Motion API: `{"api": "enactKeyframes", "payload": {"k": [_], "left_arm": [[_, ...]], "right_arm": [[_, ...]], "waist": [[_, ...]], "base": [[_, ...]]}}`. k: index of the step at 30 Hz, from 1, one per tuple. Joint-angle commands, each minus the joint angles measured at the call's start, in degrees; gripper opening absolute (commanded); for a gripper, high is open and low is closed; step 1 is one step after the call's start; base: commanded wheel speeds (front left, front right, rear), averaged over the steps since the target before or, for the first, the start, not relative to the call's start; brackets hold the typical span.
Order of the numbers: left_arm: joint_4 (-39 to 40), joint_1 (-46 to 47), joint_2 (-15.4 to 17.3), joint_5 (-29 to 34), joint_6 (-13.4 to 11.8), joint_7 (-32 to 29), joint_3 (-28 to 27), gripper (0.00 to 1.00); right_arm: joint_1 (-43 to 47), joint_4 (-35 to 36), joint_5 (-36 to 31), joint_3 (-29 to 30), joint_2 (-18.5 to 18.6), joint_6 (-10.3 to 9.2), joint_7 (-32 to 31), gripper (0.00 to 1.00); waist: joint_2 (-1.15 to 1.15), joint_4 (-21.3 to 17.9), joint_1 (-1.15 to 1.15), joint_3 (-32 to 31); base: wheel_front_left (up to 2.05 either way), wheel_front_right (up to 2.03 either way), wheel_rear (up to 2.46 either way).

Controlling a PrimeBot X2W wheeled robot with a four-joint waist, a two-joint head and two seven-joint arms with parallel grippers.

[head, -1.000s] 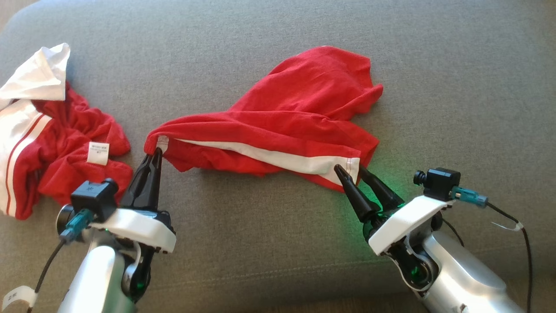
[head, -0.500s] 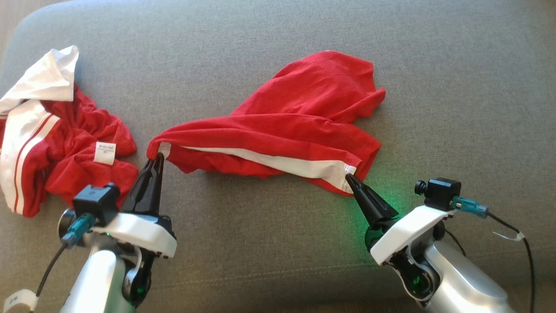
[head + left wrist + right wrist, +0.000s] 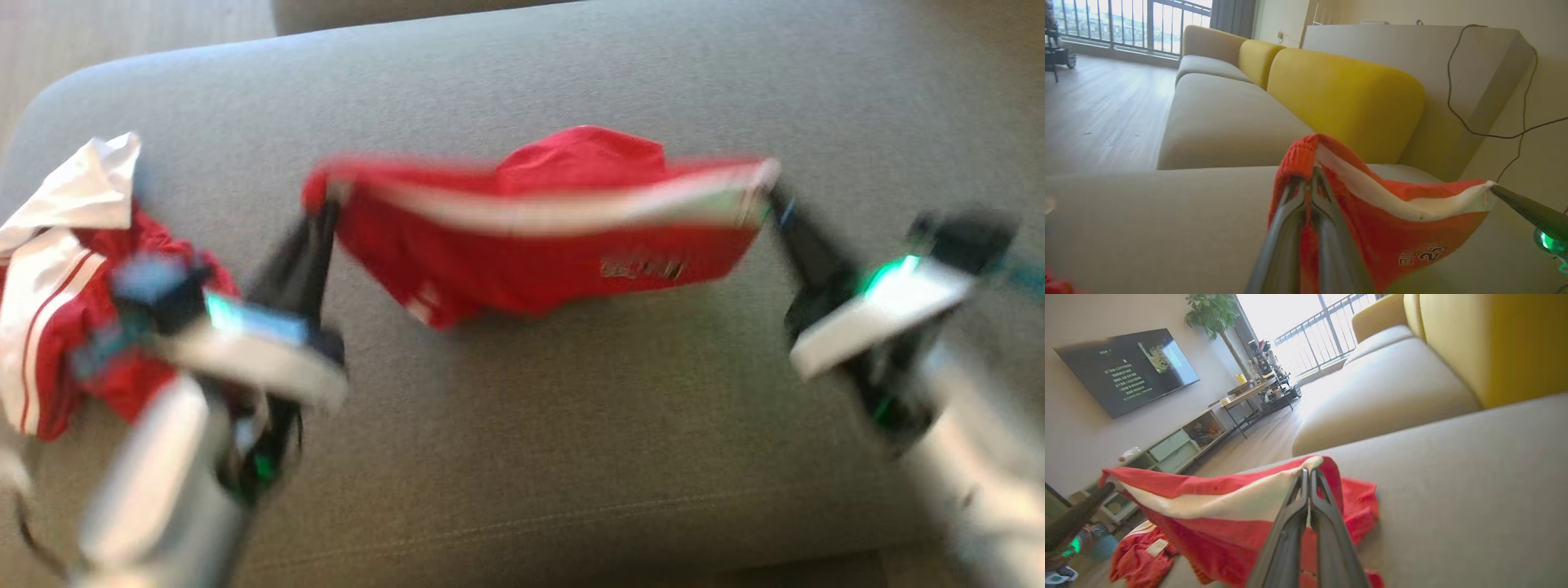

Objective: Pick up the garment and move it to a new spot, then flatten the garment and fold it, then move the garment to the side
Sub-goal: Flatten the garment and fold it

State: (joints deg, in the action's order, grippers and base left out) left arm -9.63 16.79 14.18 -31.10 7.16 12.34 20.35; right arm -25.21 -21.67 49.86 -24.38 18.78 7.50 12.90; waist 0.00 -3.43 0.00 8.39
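Other clothes [image 3: 49, 269]: red-and-white heap, seen at the cushion's left end.
Left gripper [image 3: 325, 214]: fingers pressed together, garment's left corner pinched.
Garment [image 3: 539, 261]: stretched over grey cushion [image 3: 571, 457]; long axis left-right, white band uppermost, body hung downward.
Right gripper [image 3: 774, 200]: clamped on right corner.

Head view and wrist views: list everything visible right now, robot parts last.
Red fabric garment with a white band: one, red and white, stretched between both grippers over the seat.
Crumpled red and white garment: one, at the seat's left end.
Grey fabric sofa seat: one, grey, under both garments.
Yellow back cushions: two, yellow, behind the seat.
Black cable: one, black, beside the cushions.
Wall-mounted television: one, dark, far wall.
Potted plant: one, green, beside the television.
Left gripper: one, dark, shut on the garment's left corner.
Right gripper: one, dark, shut on its right corner.
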Motion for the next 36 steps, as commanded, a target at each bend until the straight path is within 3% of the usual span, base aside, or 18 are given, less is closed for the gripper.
{"api": "enactKeyframes", "payload": {"k": [1, 6, 10, 15, 19, 22, 25, 33, 36], "left_arm": [[3.01, 7.55, 2.57, -1.56, 0.33, -1.07, -1.43, 0.0], [0.22, 26.97, 6.94, -8.12, 0.33, -7.19, 4.12, 0.0], [-6.37, 43.57, 8.2, -11.09, 0.33, -6.31, 6.94, 0.0], [-14.41, 61.22, 10.49, -6.38, 0.33, 0.33, 14.13, 0.0], [-14.79, 70.42, 11.97, 1.14, 0.33, 2.56, 17.71, 0.0], [-8.12, 68.71, 12.71, 5.29, 0.33, 2.62, 15.38, 0.0], [-2.66, 61.05, 13.42, 6.37, 0.33, 2.63, 15.61, 0.0], [4.61, 30.81, 17.22, 3.1, 0.33, 2.65, 19.34, 0.0], [5.63, 25.7, 17.74, 2.37, 0.33, 2.65, 19.81, 0.0]], "right_arm": [[-5.14, 1.88, -1.52, 0.83, 1.42, -0.01, -0.8, 0.0], [-22.55, -3.37, -4.51, 4.58, 0.63, -0.01, -5.95, 0.0], [-38.6, -11.55, -7.42, 5.21, -3.45, -0.01, -4.82, 0.0], [-54.49, -21.54, -10.49, 6.57, -6.69, -0.01, 0.68, 0.0], [-61.0, -22.91, -13.48, 8.4, -6.55, -0.01, 2.0, 0.0], [-58.81, -19.88, -15.2, 8.94, -6.42, -0.01, 2.06, 0.0], [-52.86, -19.18, -15.66, 6.78, -5.67, -0.01, 2.07, 0.0], [-32.7, -19.12, -12.21, 0.93, -1.92, -0.01, 1.73, 0.0], [-28.16, -16.81, -11.34, 1.94, -0.43, -0.01, 1.85, 0.0]], "waist": [[0.0, -0.72, 0.0, 0.02], [0.0, -2.26, 0.0, 3.57], [0.0, -4.26, 0.0, 8.22], [0.0, -4.73, 0.0, 14.23], [0.0, -4.23, 0.0, 19.14], [0.0, -3.98, 0.0, 21.52], [0.0, -3.67, 0.0, 22.38], [0.0, -3.23, 0.0, 19.65], [0.0, -2.89, 0.0, 18.1]], "base": [[0.0, 0.0, 0.0], [0.0, 0.0, 0.0], [0.0, 0.0, 0.0], [0.0, 0.0, 0.0], [0.0, 0.0, 0.0], [0.0, 0.0, 0.0], [0.0, 0.0, 0.0], [0.0, 0.0, 0.0], [0.0, 0.0, 0.0]]}}
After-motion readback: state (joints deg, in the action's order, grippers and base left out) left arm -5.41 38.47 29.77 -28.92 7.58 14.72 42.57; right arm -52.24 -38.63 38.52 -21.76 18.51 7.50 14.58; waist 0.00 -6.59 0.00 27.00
